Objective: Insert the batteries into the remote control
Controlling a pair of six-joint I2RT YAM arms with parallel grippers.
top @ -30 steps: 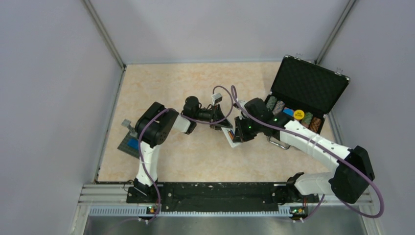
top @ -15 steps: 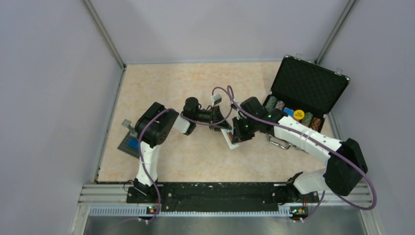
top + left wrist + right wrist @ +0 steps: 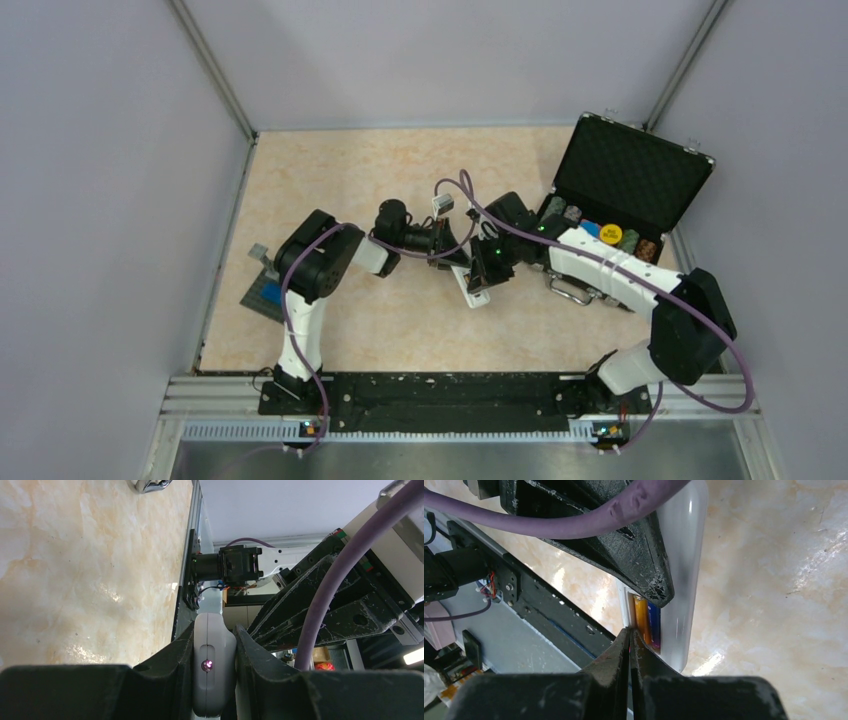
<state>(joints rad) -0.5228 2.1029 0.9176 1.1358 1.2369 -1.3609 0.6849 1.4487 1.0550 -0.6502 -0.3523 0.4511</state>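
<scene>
My left gripper (image 3: 452,252) is shut on one end of the white remote control (image 3: 477,291), held battery side up, well above the table. In the left wrist view its fingers (image 3: 176,652) clamp the remote's rounded end (image 3: 214,665). In the right wrist view the remote's white body (image 3: 681,580) shows its open battery bay. Two batteries lie in it side by side, one orange (image 3: 641,620) and one dark purple (image 3: 654,626). My right gripper (image 3: 630,630) is shut and empty, its tips at the bay's edge beside the orange cell. In the top view it (image 3: 482,274) covers the remote's middle.
An open black case (image 3: 632,170) with striped chip stacks stands at the right, a metal handle (image 3: 570,292) at its front. A dark grey card with a blue patch (image 3: 264,292) lies at the left edge. The black base rail (image 3: 440,392) runs along the near side.
My right arm has shifted slightly left and its gripper has come down a little at the remote. The left gripper keeps its hold on the remote, almost still.
</scene>
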